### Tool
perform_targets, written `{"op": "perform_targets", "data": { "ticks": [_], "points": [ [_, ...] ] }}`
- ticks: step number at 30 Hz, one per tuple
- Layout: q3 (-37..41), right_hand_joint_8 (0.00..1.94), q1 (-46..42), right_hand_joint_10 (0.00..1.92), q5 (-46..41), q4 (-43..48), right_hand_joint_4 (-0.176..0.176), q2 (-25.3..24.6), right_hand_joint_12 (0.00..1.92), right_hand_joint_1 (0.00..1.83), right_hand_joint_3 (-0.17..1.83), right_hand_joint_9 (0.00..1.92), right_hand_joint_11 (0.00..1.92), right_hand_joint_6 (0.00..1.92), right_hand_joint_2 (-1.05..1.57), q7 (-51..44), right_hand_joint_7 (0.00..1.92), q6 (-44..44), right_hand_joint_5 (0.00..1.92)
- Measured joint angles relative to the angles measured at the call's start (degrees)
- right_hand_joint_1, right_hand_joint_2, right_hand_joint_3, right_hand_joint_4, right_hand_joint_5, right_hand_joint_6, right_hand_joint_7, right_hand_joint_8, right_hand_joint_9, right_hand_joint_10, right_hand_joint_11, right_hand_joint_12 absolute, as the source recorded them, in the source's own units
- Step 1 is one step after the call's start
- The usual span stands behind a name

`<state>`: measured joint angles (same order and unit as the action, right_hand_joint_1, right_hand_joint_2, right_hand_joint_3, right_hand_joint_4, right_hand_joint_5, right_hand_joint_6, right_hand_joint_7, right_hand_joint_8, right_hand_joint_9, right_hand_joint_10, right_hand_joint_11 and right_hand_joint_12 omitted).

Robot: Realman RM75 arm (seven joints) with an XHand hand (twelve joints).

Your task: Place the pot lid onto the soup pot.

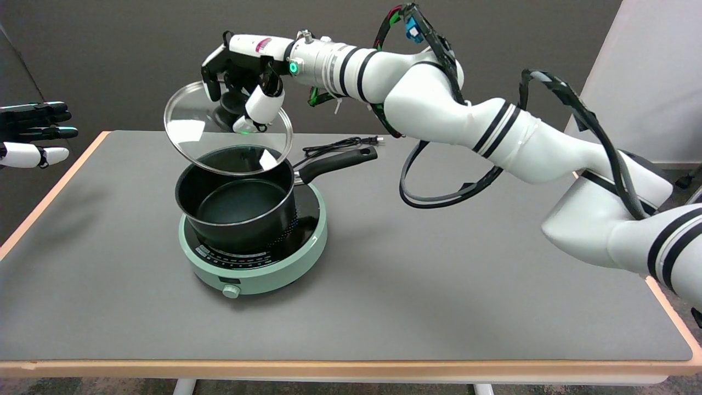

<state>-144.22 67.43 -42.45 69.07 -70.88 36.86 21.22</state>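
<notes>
The right hand [244,88] is closed around the knob of the pot lid [192,131] and holds the lid in the air, tilted, with its near edge low over the back rim of the soup pot [236,206] — I cannot tell if the edge already touches the rim or is just above it.

The lid is glass with a thin metal ring, so I judge it stiff, smooth, rather slippery and easy to break if it drops. It is probably not heavy, but it hangs from one small point and can swing. The knob in the middle is the right place to take it, and the fingers are there now.

To the left of the pot the idle left hand [33,134] stays out in the air, well apart. The pot stands on a round green cooker [258,269], and the pot's black handle [340,162] points away to the right. Behind the handle lies a black power cord [340,145]. All this rests on a grey table [439,274] with a pale wooden edge — flat and matte. Behind the pot is a dark wall, and right of it a lighter panel.
</notes>
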Motion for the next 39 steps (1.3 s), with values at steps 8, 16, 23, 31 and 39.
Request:
{"op": "perform_targets", "data": {
  "ticks": [8, 16, 23, 31, 39],
  "points": [
    [1.23, 1.42, 1.52, 1.84, -3.00, -1.86, 0.176, -1.57, 1.88, 1.35, 0.64, 0.76, 0.53, 1.27, 0.88, -3.91, 0.84, 6.17, 0.58],
    [2.53, 1.42, 3.17, 1.85, -5.52, -3.54, 0.176, -3.16, 1.87, 1.35, 0.64, 0.75, 0.52, 1.28, 0.88, -9.77, 0.83, 10.58, 0.58],
    [3.63, 1.44, 4.54, 1.87, -7.39, -5.16, 0.176, -5.05, 1.91, 1.34, 0.61, 0.71, 0.45, 1.29, 0.91, -15.30, 0.81, 14.21, 0.55],
    [4.40, 1.47, 6.60, 1.90, -8.76, -9.11, 0.176, -8.38, 1.91, 1.33, 0.61, 0.66, 0.38, 1.33, 0.92, -21.44, 0.79, 19.41, 0.52],
    [4.89, 1.49, 8.62, 1.92, -10.10, -12.80, 0.176, -11.00, 1.91, 1.33, 0.60, 0.63, 0.33, 1.33, 0.94, -25.98, 0.78, 22.15, 0.50]
  ]
}}
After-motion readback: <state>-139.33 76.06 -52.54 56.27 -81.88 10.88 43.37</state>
